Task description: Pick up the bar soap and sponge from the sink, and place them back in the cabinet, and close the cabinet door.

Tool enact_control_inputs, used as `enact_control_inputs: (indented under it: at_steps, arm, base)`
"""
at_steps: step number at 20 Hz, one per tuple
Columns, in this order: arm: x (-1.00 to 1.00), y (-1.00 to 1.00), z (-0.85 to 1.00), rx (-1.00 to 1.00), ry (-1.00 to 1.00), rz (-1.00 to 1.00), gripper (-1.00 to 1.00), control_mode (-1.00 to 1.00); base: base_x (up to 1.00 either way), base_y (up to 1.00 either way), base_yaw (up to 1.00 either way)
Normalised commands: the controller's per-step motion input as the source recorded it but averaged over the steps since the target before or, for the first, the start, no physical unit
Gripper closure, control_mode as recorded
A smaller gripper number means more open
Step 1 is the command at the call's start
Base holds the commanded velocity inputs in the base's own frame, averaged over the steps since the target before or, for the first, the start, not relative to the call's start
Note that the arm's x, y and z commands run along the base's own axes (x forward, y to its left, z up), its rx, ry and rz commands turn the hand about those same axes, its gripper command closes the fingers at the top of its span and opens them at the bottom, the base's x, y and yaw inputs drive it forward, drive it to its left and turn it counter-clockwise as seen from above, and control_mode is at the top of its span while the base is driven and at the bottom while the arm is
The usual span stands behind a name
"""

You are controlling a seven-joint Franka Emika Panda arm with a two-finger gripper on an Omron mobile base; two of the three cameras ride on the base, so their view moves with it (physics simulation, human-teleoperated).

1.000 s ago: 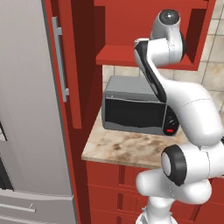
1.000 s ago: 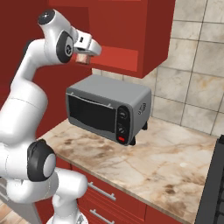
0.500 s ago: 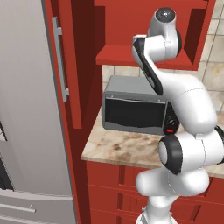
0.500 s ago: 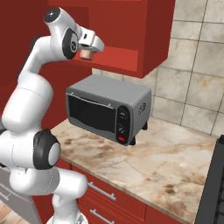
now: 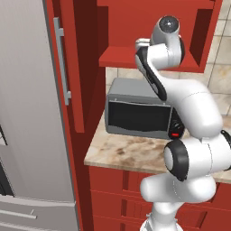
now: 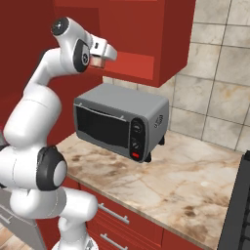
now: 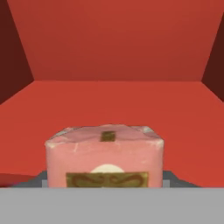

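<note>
In the hand view the pink bar soap (image 7: 104,153) sits right in front of the camera, and my gripper (image 7: 105,177) is shut on it, its fingers mostly hidden behind the bar. Beyond it lies the red shelf of the cabinet (image 7: 113,96), bare. From the right base view my gripper (image 6: 101,59) holds the soap (image 6: 96,63) at the front edge of the cabinet shelf (image 6: 134,66), above the toaster oven. The cabinet door (image 5: 74,90) stands swung open to the left, with its grey bar handle facing out. The sponge and the sink are out of view.
A grey toaster oven (image 6: 122,119) stands on the marble counter (image 6: 185,180) directly under the cabinet. The tall grey fridge (image 5: 22,113) fills the left side beside the open door. A dark stove edge (image 6: 241,205) is at the far right.
The arm has turned and carried the hand with the soap a little further toward the cabinet shelf. The grip on the soap is unchanged.
</note>
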Motion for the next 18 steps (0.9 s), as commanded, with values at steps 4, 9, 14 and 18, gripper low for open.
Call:
enact_control_inputs:
  at_steps: [4,9,14,18]
  arm:
    - [0.22,0.00,-0.06,0.00,-0.02,0.00,1.00,-1.00]
    - [0.32,0.00,0.00,0.00,0.00,0.00,1.00,-1.00]
    - [0.33,0.00,0.00,0.00,0.00,0.00,1.00,-1.00]
    - [0.36,0.00,0.00,0.00,0.00,0.00,1.00,-1.00]
  base:
    - [0.00,0.00,0.00]
    - [0.00,0.00,0.00]
    - [0.00,0.00,0.00]
    - [0.00,0.00,0.00]
